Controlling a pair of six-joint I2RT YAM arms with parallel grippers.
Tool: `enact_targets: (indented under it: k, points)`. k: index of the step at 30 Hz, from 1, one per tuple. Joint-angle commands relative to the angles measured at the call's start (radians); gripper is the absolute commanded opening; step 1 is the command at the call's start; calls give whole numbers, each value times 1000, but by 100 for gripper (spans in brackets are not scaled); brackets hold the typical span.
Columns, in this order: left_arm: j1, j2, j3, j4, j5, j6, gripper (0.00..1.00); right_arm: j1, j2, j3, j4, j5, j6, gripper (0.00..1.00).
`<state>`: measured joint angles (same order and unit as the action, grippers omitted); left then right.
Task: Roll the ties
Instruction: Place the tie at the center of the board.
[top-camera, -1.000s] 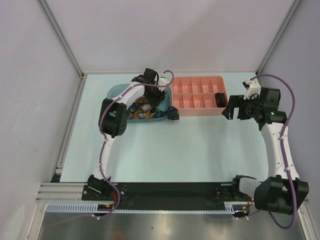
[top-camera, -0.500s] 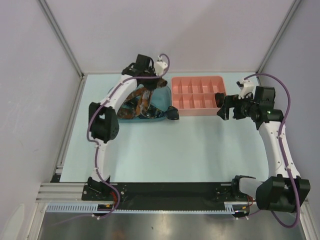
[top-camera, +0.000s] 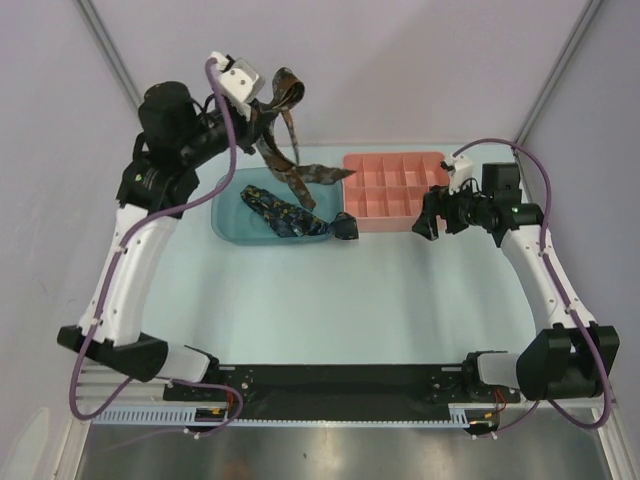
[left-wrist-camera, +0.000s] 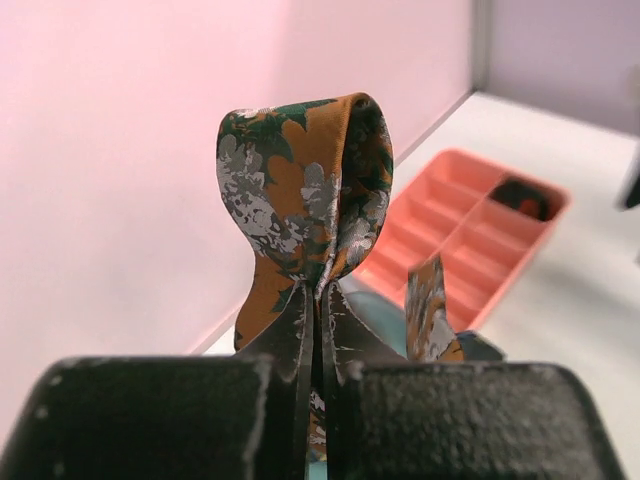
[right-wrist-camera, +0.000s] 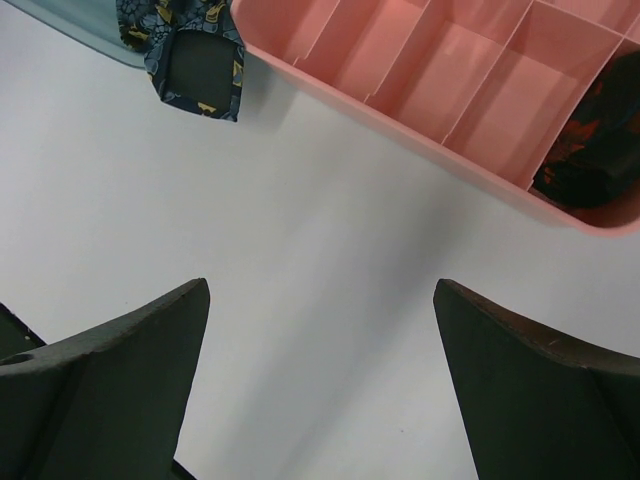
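Note:
My left gripper (top-camera: 264, 106) is raised high above the table's back left, shut on the orange-brown flecked tie (top-camera: 291, 165). In the left wrist view a loop of that tie (left-wrist-camera: 300, 190) stands above the pinched jaws, and the rest hangs down toward the teal tray (top-camera: 228, 205). The navy tie (top-camera: 282, 213) lies in the tray, and its wide end (right-wrist-camera: 195, 55) spills over the rim onto the table. A rolled dark tie (right-wrist-camera: 592, 140) sits in an end compartment of the pink box (top-camera: 385, 200). My right gripper (top-camera: 427, 224) hovers open just in front of that box, with nothing in it.
The pink divided box (right-wrist-camera: 420, 70) stands at the back centre, right of the teal tray. White walls with metal posts close in the table at the back and both sides. Bare pale table (top-camera: 340, 300) lies between the arms.
My left gripper shut on the orange-brown tie in the tray and rose up and to the left, pulling it out. My right gripper shifted slightly left along the box's front.

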<state>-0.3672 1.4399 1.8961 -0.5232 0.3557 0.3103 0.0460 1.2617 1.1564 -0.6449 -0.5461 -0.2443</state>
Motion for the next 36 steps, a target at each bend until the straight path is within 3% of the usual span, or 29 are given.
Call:
enact_targets:
  k: [1, 9, 12, 13, 17, 20, 22, 23, 25, 26, 30, 36]
  points:
    - [-7, -126, -49, -33, 166, -77, 0, 3, 60, 77, 36, -44, -41, 100]
    - [-85, -222, -54, -432, 379, 197, 0, -17, 107, 120, -54, -124, -95, 100]
    - [-205, -197, -68, -535, 338, 263, 0, -32, 85, 109, -116, -136, -140, 100]
    - [-292, -185, -77, -546, 313, 274, 0, -40, 76, 105, -130, -140, -151, 100]
    - [-418, -109, -63, -526, 298, 247, 0, -121, 30, 77, -208, -152, -210, 100]
    - [-429, -40, -83, -534, 336, 279, 11, -147, -7, 55, -268, -141, -269, 100]
    - [-429, -26, -188, -544, 273, 373, 44, -150, -28, 36, -291, -129, -305, 100]
    - [-411, -36, -239, -532, 253, 398, 66, -150, -34, 29, -309, -121, -311, 100]
    - [-344, -111, -421, -483, 241, 415, 95, -150, -61, 3, -315, -109, -319, 100]
    - [-328, -136, -480, -444, 236, 421, 99, -152, -68, -7, -323, -103, -325, 100]
    - [-325, -214, -769, -350, 186, 394, 99, -150, -81, -57, -334, -103, -331, 100]
    - [-426, -171, -972, -85, 39, 77, 99, -161, -13, -47, -334, -104, -265, 97]
